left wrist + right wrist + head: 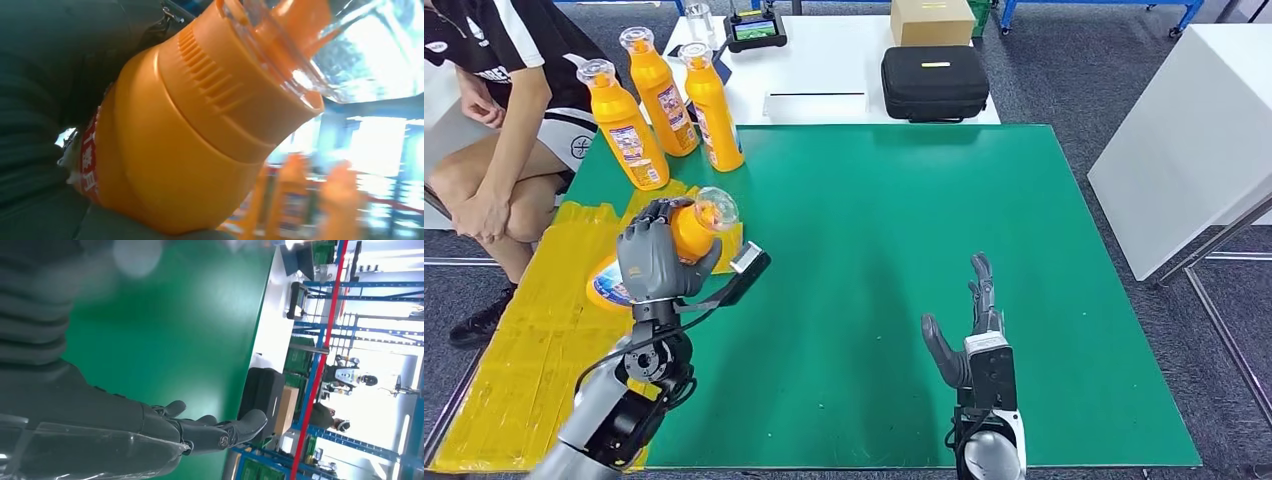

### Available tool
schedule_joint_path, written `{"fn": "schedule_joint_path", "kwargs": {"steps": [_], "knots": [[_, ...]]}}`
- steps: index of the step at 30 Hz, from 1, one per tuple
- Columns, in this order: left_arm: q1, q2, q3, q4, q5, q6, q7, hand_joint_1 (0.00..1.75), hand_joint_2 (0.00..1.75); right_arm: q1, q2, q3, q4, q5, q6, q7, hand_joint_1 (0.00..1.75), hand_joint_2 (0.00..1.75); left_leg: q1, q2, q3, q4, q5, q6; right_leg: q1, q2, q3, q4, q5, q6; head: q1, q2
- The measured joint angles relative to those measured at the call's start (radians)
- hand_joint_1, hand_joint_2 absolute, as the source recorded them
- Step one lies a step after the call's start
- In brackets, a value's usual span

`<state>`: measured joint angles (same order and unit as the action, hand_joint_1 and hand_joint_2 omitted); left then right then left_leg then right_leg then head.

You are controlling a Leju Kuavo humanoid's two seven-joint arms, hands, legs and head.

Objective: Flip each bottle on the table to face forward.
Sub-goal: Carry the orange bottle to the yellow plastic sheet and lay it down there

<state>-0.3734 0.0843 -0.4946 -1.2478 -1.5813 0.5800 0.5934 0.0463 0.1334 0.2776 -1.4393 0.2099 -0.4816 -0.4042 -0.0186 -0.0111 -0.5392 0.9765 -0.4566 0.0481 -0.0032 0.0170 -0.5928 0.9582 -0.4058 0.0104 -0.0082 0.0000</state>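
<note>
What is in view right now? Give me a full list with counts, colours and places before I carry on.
Standing bottles: three, orange with clear caps, upright at the far left corner of the green mat.
Held bottle: one, orange with clear cap, tilted in the left hand above the yellow sheet.
Green mat: one, covering the near table.
Yellow sheet: one, along the mat's left edge.
White table: one, behind the mat.
Black case: one, on the white table.
Cardboard box: one, brown, behind the case.
Handheld device: one, dark with screen, on the white table.
Seated person: one, far left.
Left hand: grey, grips the bottle.
Right hand: grey, fingers apart, holds nothing, over the mat.
</note>
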Motion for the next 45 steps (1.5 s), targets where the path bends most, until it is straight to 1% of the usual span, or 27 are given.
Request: {"fn": "schedule_joint_path", "kwargs": {"steps": [1,2,4,6,9,11,16,22,23,26,27,35,44,45], "knots": [[-0.029,0.026,-0.054,0.023,0.005,-0.024,0.046,1.75,1.75,0.000,-0.001,-0.002,-0.002,0.000,0.005,-0.001,0.00,1.75,0.000,-0.001,0.000,0.000,0.000,0.000,0.000,0.000,0.000,0.000,0.000,0.000,0.000,0.000],[-0.056,0.051,-0.108,0.050,0.007,-0.049,0.073,1.75,1.75,-0.001,-0.002,-0.003,-0.002,-0.001,0.010,-0.003,0.00,1.75,0.000,-0.001,0.000,0.000,0.001,-0.001,0.000,-0.001,0.001,0.000,0.000,0.000,0.000,0.000],[-0.099,0.087,-0.197,0.103,0.011,-0.089,0.091,1.75,1.75,-0.002,-0.002,-0.003,-0.003,-0.002,0.019,-0.007,0.00,1.75,0.000,0.001,0.000,0.000,0.001,-0.001,0.000,0.000,0.001,0.001,0.000,0.000,0.000,0.000],[-0.132,0.109,-0.265,0.156,0.012,-0.117,0.097,1.75,1.75,-0.005,-0.003,-0.003,-0.002,-0.003,0.025,-0.010,0.00,1.75,0.000,0.001,0.000,0.000,0.001,-0.001,0.000,0.000,0.001,0.001,0.001,0.000,0.000,0.000],[-0.178,0.126,-0.337,0.244,0.012,-0.172,0.101,1.75,1.75,-0.018,-0.004,-0.003,-0.001,-0.007,0.027,-0.015,0.00,1.75,0.000,0.001,0.000,0.000,0.001,-0.001,0.000,0.000,0.000,0.001,0.001,0.000,0.000,0.000],[-0.201,0.130,-0.367,0.306,0.012,-0.193,0.101,1.75,1.75,-0.027,-0.004,-0.004,0.002,-0.010,0.029,-0.017,0.00,1.75,0.000,0.001,0.000,0.000,0.001,-0.001,0.000,0.000,0.000,0.001,0.001,0.000,0.000,0.000],[-0.213,0.111,-0.397,0.473,0.012,-0.185,0.075,1.75,1.75,-0.040,-0.004,-0.004,0.015,-0.016,0.041,-0.019,0.00,1.75,0.000,0.001,-0.001,0.000,0.001,-0.001,0.000,0.000,-0.001,0.001,0.000,0.000,0.000,0.000],[-0.216,0.088,-0.413,0.583,0.012,-0.203,0.079,1.75,1.75,-0.045,-0.004,-0.004,0.029,-0.020,0.043,-0.019,0.00,1.75,0.000,0.001,-0.001,0.000,0.001,-0.001,0.000,0.000,-0.001,0.001,0.000,0.000,0.000,0.000],[-0.216,0.084,-0.415,0.596,0.012,-0.208,0.081,1.65,1.75,-0.045,-0.004,-0.004,0.031,-0.022,0.043,-0.019,0.00,1.75,0.000,0.001,-0.001,0.000,0.001,-0.001,0.000,0.000,-0.001,0.001,0.000,0.000,0.000,0.000],[-0.217,0.073,-0.415,0.628,0.013,-0.210,0.075,0.34,1.75,-0.045,-0.004,-0.004,0.038,-0.025,0.044,-0.020,0.00,1.75,0.000,0.001,-0.001,0.000,0.001,-0.001,0.000,0.000,0.000,0.001,0.000,0.000,0.000,0.000],[-0.218,0.070,-0.412,0.635,0.013,-0.205,0.071,0.00,1.75,-0.045,-0.004,-0.004,0.040,-0.026,0.044,-0.020,0.00,1.75,0.000,0.001,-0.001,0.000,0.001,-0.001,0.000,0.000,0.000,0.001,0.000,0.000,0.000,0.000],[-0.214,0.050,-0.397,0.676,0.013,-0.138,0.070,0.00,1.75,-0.044,-0.003,-0.004,0.060,-0.030,0.045,-0.020,0.00,1.75,0.000,0.000,-0.001,0.000,0.001,-0.001,0.000,0.000,0.000,0.001,0.000,0.000,0.000,0.000],[-0.210,0.039,-0.407,0.683,0.012,-0.063,0.099,0.00,1.75,-0.047,-0.003,-0.004,0.071,-0.038,0.045,-0.020,0.00,1.75,0.000,0.000,-0.001,0.000,0.001,-0.001,0.000,0.000,0.000,0.001,0.000,0.000,0.000,0.000],[-0.210,0.039,-0.406,0.680,0.012,-0.041,0.101,0.00,1.31,-0.048,-0.003,-0.004,0.072,-0.040,0.045,-0.020,0.00,1.75,0.000,0.000,-0.001,0.000,0.001,-0.001,0.000,0.000,0.000,0.001,0.000,0.000,0.000,0.000]]}}
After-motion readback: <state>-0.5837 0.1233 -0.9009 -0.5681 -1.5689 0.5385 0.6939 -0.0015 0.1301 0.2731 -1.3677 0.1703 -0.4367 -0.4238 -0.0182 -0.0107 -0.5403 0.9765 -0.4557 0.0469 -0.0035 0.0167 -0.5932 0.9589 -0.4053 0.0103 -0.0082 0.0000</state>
